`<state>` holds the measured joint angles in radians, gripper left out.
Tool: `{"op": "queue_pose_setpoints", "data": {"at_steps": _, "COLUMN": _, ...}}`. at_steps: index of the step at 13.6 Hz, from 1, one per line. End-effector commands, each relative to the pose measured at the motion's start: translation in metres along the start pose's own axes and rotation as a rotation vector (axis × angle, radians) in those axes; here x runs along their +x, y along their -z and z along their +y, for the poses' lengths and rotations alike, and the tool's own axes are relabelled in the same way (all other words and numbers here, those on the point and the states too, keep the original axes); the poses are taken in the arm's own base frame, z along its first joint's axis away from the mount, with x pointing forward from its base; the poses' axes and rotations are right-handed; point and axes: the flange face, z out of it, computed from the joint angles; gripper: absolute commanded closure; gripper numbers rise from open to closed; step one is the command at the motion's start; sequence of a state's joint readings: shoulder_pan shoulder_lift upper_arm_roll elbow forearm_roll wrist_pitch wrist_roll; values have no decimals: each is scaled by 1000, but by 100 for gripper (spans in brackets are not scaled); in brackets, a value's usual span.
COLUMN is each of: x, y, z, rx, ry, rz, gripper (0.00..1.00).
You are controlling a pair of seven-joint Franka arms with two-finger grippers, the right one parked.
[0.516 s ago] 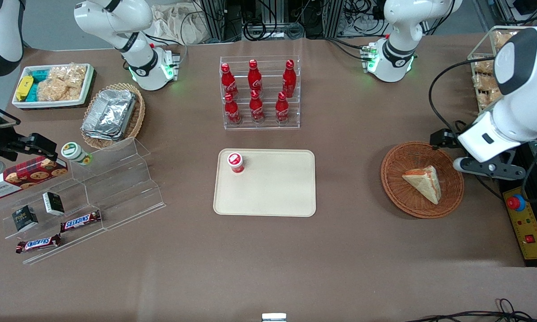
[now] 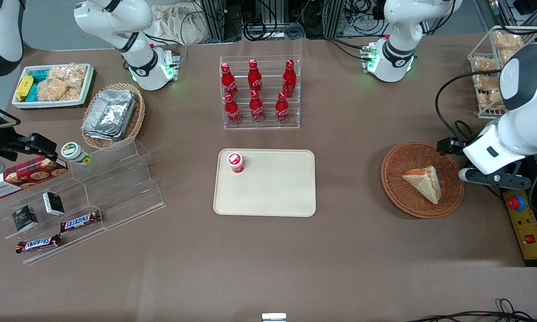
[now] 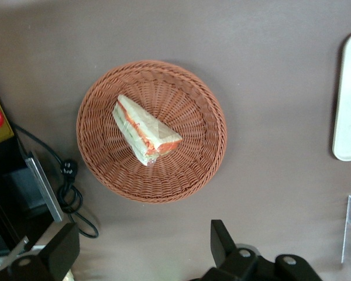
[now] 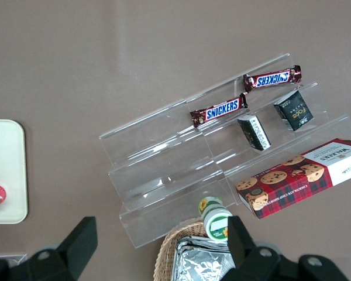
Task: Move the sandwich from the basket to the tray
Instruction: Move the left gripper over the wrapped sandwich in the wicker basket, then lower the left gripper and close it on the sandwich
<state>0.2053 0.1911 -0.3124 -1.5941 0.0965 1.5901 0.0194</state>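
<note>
The sandwich (image 2: 423, 182), a pale bread wedge with a red-orange and green edge, lies in the reddish-brown wicker basket (image 2: 396, 190). In the left wrist view the sandwich (image 3: 145, 132) lies in the basket (image 3: 190, 167), clear of the gripper. My left gripper (image 2: 470, 163) hovers beside the basket, at the working arm's end of the table. Its fingers are wide apart and empty in the wrist view (image 3: 143, 250). The beige tray (image 2: 277, 192) lies mid-table, and its corner shows in the wrist view (image 3: 350, 105). A small red-capped cup (image 2: 236, 162) stands on it.
A rack of red cola bottles (image 2: 259, 94) stands farther from the camera than the tray. A yellow control box with a red button (image 2: 526, 219) and cables (image 3: 70, 187) lie beside the basket. A clear case of bagged snacks (image 2: 487, 76) and an acrylic stepped shelf (image 2: 112, 188) are also there.
My left gripper has shifted a little away from the basket, toward the working arm's end of the table. The sandwich and basket have not moved.
</note>
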Motion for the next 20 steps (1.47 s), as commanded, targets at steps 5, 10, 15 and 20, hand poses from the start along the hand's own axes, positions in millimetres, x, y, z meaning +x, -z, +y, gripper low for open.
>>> {"op": "queue_pose_setpoints", "data": {"at_steps": 5, "x": -9, "y": -75, "z": 1, "rx": 20, "ry": 454, "rz": 48, "gripper": 0}}
{"op": "queue_pose_setpoints", "data": {"at_steps": 10, "x": -27, "y": -164, "z": -21, "rx": -13, "ry": 635, "rz": 108, "gripper": 0}}
{"op": "queue_pose_setpoints", "data": {"at_steps": 15, "x": -19, "y": -204, "z": -25, "rx": -60, "ry": 792, "rz": 138, "gripper": 0}}
{"op": "queue_pose_setpoints", "data": {"at_steps": 20, "x": -14, "y": -233, "z": -55, "rx": -87, "ry": 931, "rz": 129, "gripper": 0}}
